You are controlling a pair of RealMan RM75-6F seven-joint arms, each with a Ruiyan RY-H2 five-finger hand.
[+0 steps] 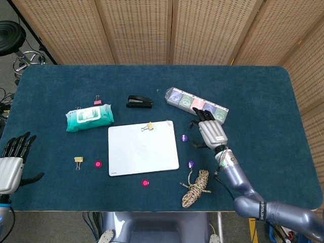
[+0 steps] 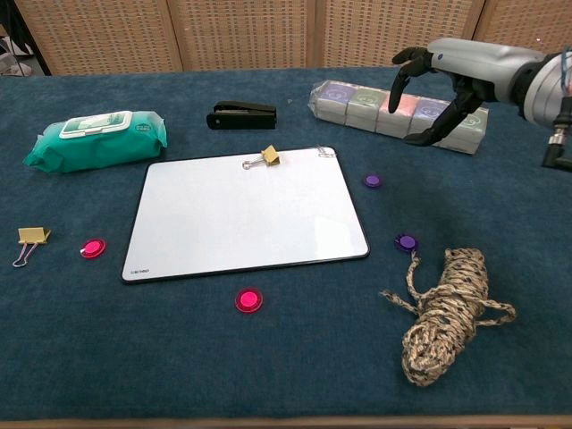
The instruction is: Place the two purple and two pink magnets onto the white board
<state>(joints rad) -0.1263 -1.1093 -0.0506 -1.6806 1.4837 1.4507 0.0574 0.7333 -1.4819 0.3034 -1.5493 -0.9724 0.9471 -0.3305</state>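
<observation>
The white board (image 1: 143, 148) (image 2: 246, 214) lies flat mid-table with no magnets on its face. One purple magnet (image 1: 185, 137) (image 2: 373, 180) sits just off its right edge, another purple magnet (image 1: 191, 164) (image 2: 407, 242) lies nearer the front. A pink magnet (image 1: 98, 164) (image 2: 92, 248) rests left of the board and a second pink magnet (image 1: 146, 183) (image 2: 248, 300) in front of it. My right hand (image 1: 209, 129) (image 2: 435, 85) hovers open, fingers spread, right of the upper purple magnet. At the table's left front corner my left hand (image 1: 11, 162) stays open.
A yellow binder clip (image 2: 267, 156) lies on the board near its top edge. A rope coil (image 2: 444, 313) lies front right by the lower purple magnet. A pack of boxes (image 2: 400, 115), black stapler (image 2: 242, 115), wipes pack (image 2: 96, 138) and another yellow clip (image 2: 30, 239) surround the board.
</observation>
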